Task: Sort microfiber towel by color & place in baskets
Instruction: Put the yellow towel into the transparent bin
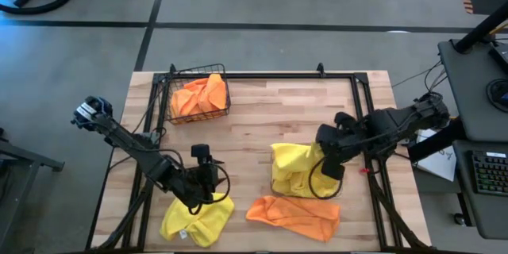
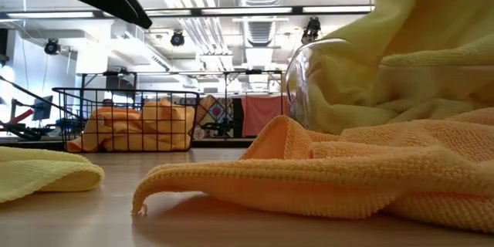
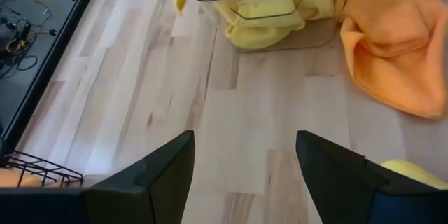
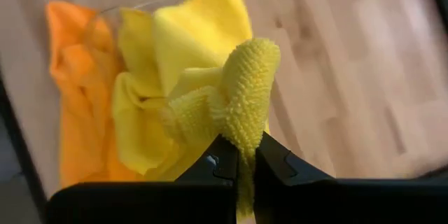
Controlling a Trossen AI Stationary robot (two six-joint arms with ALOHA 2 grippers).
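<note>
A dark wire basket (image 1: 198, 95) near the far left holds orange towels (image 2: 131, 123). A clear plastic bin (image 1: 298, 173) right of centre holds yellow towels (image 4: 189, 49). One orange towel (image 1: 294, 213) lies flat on the table near the front edge, beside the bin. One yellow towel (image 1: 198, 220) lies crumpled at the front left. My left gripper (image 3: 245, 154) is open above bare wood beside that yellow towel (image 3: 413, 171), pointing toward the bin (image 3: 280, 7). My right gripper (image 4: 245, 155) is over the bin's right side (image 1: 327, 163), shut on a yellow towel. My right gripper pinches a bunched fold of a yellow towel (image 4: 248, 98) between its two fingers. It comes slanting down from the table's right side. The fold sticks out past the fingertips, and the rest of the cloth trails slack onto the yellow towels in the clear bin.
A black frame (image 1: 262, 75) runs along the table's far and side edges. Bare wood (image 1: 270, 119) lies between the wire basket and the bin. The orange towel on the table touches the bin's near side (image 2: 324, 154).
</note>
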